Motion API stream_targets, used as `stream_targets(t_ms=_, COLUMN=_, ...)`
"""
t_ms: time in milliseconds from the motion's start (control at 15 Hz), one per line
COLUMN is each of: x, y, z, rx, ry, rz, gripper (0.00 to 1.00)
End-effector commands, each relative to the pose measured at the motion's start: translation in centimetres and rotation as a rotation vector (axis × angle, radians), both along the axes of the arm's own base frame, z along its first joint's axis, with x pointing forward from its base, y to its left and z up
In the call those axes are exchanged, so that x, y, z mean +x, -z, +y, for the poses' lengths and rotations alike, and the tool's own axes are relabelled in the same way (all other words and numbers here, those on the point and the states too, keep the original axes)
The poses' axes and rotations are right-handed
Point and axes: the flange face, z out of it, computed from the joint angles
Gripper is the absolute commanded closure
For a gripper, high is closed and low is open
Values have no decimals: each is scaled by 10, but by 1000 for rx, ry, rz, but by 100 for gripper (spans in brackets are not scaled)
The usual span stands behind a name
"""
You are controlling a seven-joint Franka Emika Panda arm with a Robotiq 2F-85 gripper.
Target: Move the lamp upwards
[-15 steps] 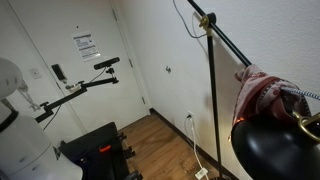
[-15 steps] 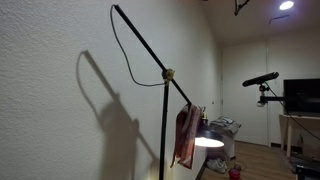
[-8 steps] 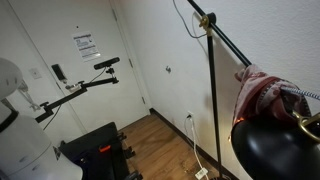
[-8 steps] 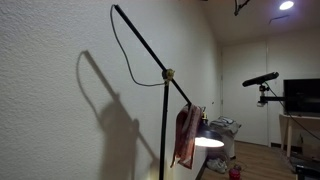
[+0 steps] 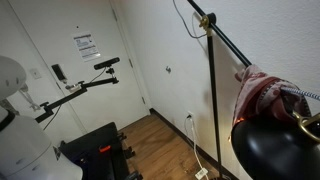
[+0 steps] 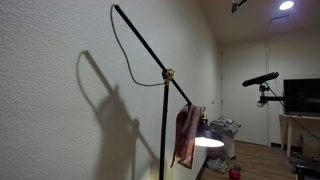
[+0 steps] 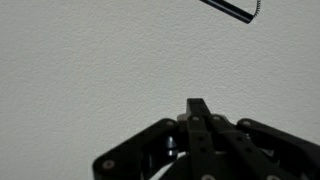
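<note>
The lamp stands by the white wall in both exterior views. Its thin black pole [image 5: 210, 100] [image 6: 163, 130] rises to a brass joint [image 5: 207, 20] [image 6: 168, 73], where the hinged arm slopes down. A red-white cloth [image 5: 262, 95] [image 6: 186, 135] hangs on the arm above the glossy black dome shade [image 5: 275, 150], which shows lit in an exterior view [image 6: 208, 142]. In the wrist view my gripper [image 7: 198, 103] is shut and empty, facing a white surface. A black rod end [image 7: 228, 8], apparently the lamp arm, lies well beyond it at the top right. The gripper appears to show just at the top edge of the second exterior view.
A black camera on a thin tripod arm [image 5: 107, 63] [image 6: 260, 79] stands away from the lamp. A white door with a paper notice [image 5: 85, 44], a black wheeled base [image 5: 95, 150], a wall outlet with cord [image 5: 190, 116] and a dark monitor [image 6: 302, 95] are around.
</note>
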Motion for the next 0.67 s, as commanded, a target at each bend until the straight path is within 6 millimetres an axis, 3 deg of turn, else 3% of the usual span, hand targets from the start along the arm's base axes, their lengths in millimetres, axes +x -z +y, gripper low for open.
stream_targets(t_ms=0, x=26, y=-12, z=1, rx=-5, ry=30, rz=-8, gripper=100)
stream_targets(t_ms=600, x=88, y=-29, z=27, rx=-8, ry=-66, rz=106, gripper=100)
